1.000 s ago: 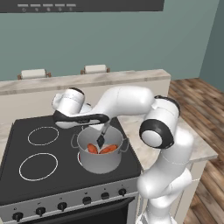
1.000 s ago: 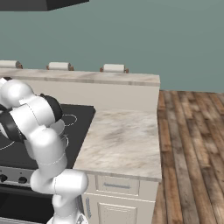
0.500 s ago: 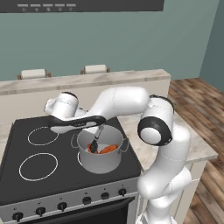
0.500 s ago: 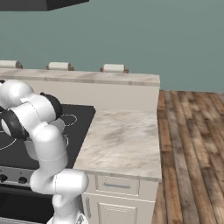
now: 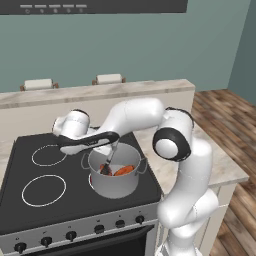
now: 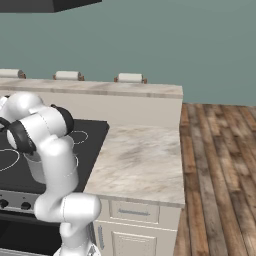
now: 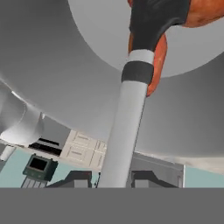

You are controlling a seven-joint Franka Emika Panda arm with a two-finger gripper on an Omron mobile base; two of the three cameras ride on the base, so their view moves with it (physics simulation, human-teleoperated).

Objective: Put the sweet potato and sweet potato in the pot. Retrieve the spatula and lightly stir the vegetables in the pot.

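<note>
The tool (image 5: 113, 145) hangs just above the rim of the grey metal round stockpot with straight sides and two small loop handles (image 5: 116, 185), which stands on the black glass stovetop (image 5: 35, 200). Its two dark tips sit on either side of the long handle of the slender spatula with a pale grey shaft and a flat black head (image 7: 131, 105), pinching it near its upper end. From the tool the handle slants down into the pot, and the black head sits low among the sweet potatoes, off to one side.

Both small oblong orange-red sweet potatoes (image 5: 124, 170) lie inside the pot, low beneath the tool. In the hand view the spatula's head rests against one sweet potato (image 7: 158, 57), and the second one (image 7: 205, 12) shows just beyond the head (its far end is cut off by the picture's edge, so how the two lie against each other is hard to tell).

As a judgement of progress: loading the vegetables looks done, and fetching the spatula looks done too, since it is in the grip and already down among them. What remains is the light stirring itself, which appears to be the step in hand. Nothing of the task's things lies on the marbled beige desk (image 6: 140, 165) off to the tool's side.
</note>
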